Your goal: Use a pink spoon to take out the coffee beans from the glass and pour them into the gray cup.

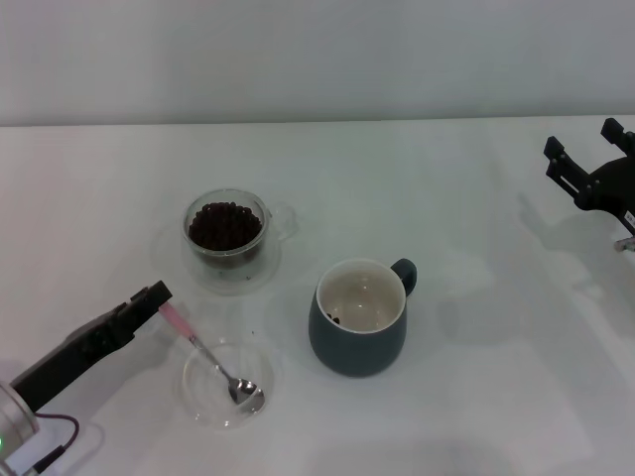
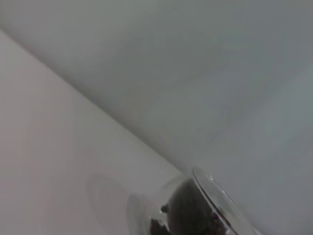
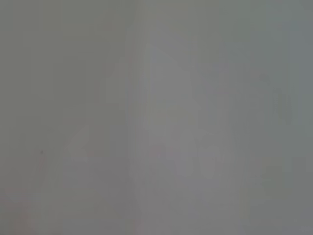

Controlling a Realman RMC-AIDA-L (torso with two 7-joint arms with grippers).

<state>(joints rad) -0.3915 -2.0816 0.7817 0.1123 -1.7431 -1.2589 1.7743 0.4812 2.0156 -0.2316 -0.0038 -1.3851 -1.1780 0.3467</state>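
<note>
Beans (image 1: 225, 225) are sitting heaped in the glass (image 1: 226, 234), far-left of the gray cup (image 1: 358, 317). Left end effector (image 1: 156, 297) is apparently releasing the handle of the pink spoon (image 1: 209, 356), bowl resting in a clear dish (image 1: 198, 402). Right end effector (image 1: 585, 164) is idling far right, fingers spread.

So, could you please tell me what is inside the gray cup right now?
The gray cup shows a cream-white inside with a few dark coffee beans low against its near-left wall. Its rim hides the wall nearest the camera, so any beans there cannot be seen.
</note>
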